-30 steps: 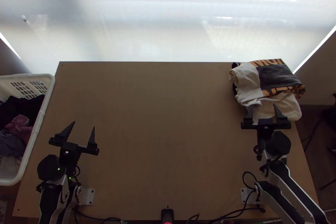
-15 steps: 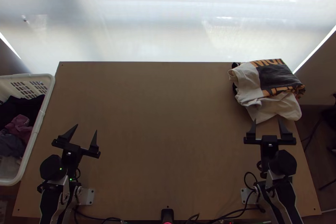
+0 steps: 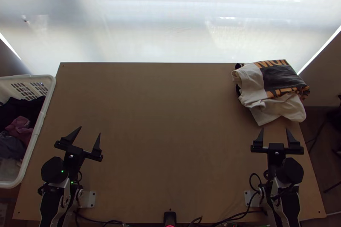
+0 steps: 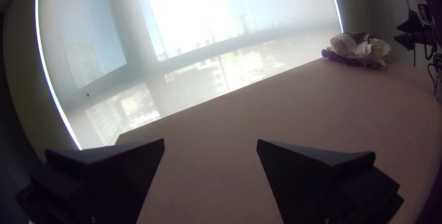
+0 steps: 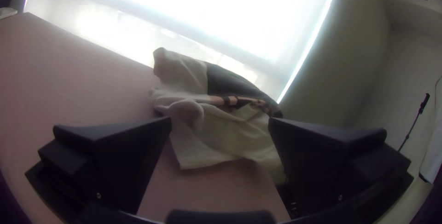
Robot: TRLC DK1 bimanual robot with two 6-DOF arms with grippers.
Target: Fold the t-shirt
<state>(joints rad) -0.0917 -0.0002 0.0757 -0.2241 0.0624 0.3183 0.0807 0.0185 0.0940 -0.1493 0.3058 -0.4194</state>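
Read as a clock face in the top view, the light wooden table [image 3: 170,120] is carrying the cream t-shirt [image 3: 251,84] with a dark grey panel and orange lettering near its corner at two o'clock. The shirt is lying folded in several layers, with its dark panel facing up and a loose cream flap spreading out towards five o'clock, while a bit of dark cloth [image 3: 238,92] is peeking out from under its nine o'clock side. The wide-fingered black right gripper [image 3: 274,129] is standing wide open and holding nothing; the shirt is lying at its twelve o'clock, with the fingertips pointing at the shirt's near edge and stopping just short of it. In the right wrist view the cream folds are showing between and beyond the two fingers. The matching black left gripper [image 3: 90,130] is also standing wide open with nothing between its fingers, and the shirt is lying well apart from it, between two and three o'clock. Beside the table's nine o'clock edge, a white plastic laundry basket [image 3: 39,127] is holding dark and mauve clothes [image 3: 20,128].
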